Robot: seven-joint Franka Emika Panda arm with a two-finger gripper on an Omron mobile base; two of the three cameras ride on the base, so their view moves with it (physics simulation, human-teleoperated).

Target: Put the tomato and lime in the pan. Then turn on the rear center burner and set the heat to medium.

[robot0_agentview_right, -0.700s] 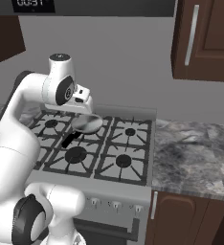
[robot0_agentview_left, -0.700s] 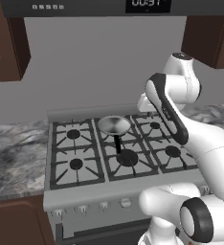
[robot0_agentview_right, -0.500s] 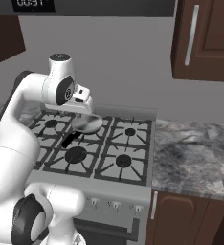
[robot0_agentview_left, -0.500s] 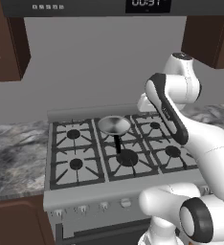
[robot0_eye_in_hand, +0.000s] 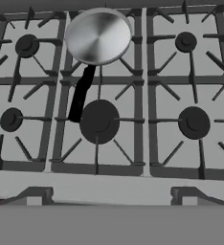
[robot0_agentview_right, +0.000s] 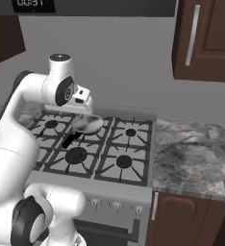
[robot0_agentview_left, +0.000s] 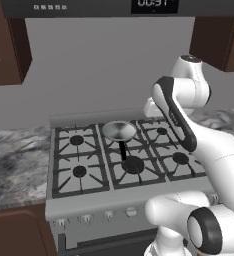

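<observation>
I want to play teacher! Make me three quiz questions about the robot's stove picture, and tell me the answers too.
1. True or false: the pan has food in it.
2. Where does the pan sit? A) front left burner B) rear center burner C) the counter
3. What colour is the pan's handle?

Key:
1. False, it is empty.
2. B, on the stove's back middle grate.
3. Black, pointing toward the front center burner.

One pan, six burners on one stove.
</observation>
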